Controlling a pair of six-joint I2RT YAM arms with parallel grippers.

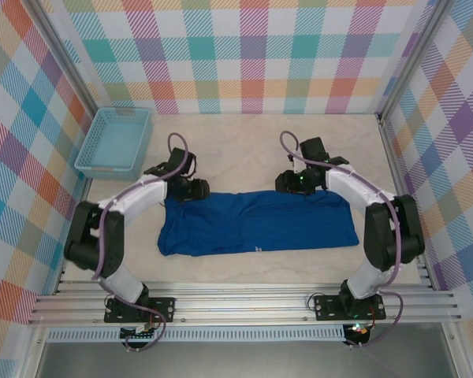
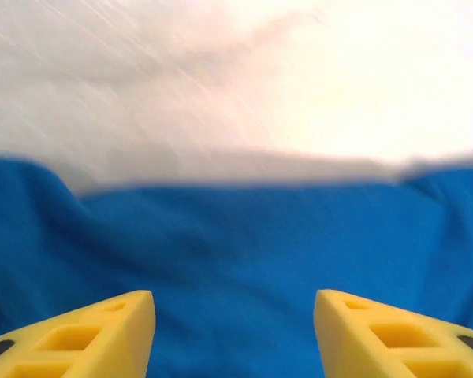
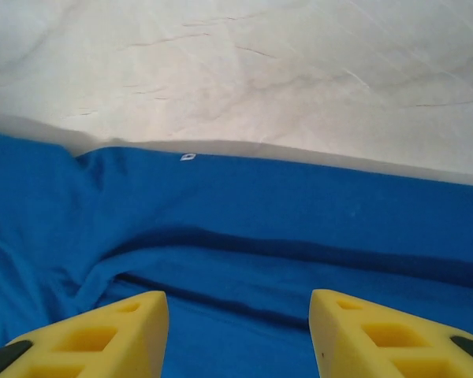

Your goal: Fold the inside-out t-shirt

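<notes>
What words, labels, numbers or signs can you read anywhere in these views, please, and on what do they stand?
No text can be read.
The t-shirt has a tiny white mark by one edge, too small to read.
The basket shows no lettering.

Pale wood-grain table (image 1: 244,138); pastel plaid walls (image 1: 244,47) on three sides; aluminium rail (image 1: 244,303) along near edge.

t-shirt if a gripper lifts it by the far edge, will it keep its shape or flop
Probably floppy: the t-shirt lies flat with soft wrinkles, so it would likely drape from one pinch. It looks like light, thin cloth. Pushed, it would probably bunch rather than slide on the table.
</notes>
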